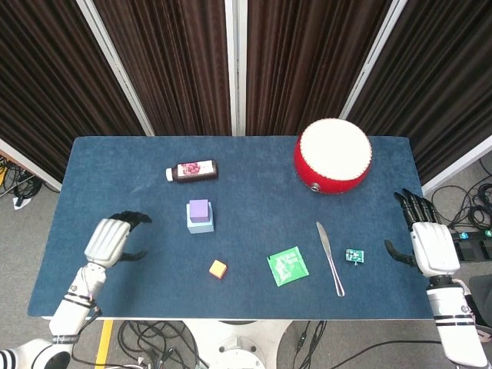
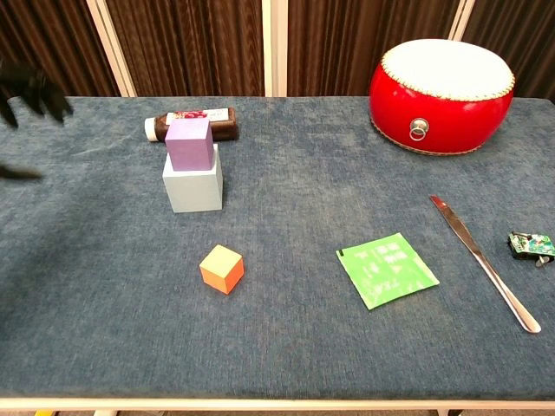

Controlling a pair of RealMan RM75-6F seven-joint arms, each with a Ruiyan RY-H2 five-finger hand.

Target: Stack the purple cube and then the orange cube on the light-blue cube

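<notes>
Table point(image 1: 254, 165): blue cloth top, seen whole from the head view; only the left and right ends are cut off in the chest view.
Drum point(image 1: 332, 156): red with a white skin, parked at the far right.
Left hand point(image 1: 108, 240): fully seen only from the head view, fingers spread, nothing held, well left of the stack; just dark fingertips point(image 2: 35, 87) are caught at the chest view's edge.
Right hand point(image 1: 429, 244): head view only, off the table's right edge, fingers apart, empty.
Light-blue cube point(image 2: 192, 179): left of centre, flat on the cloth.
Purple cube point(image 2: 189, 143): sat on the light-blue one, slightly twisted.
Orange cube point(image 2: 222, 269): alone on the cloth, near the stack, corner turned toward the chest view.
</notes>
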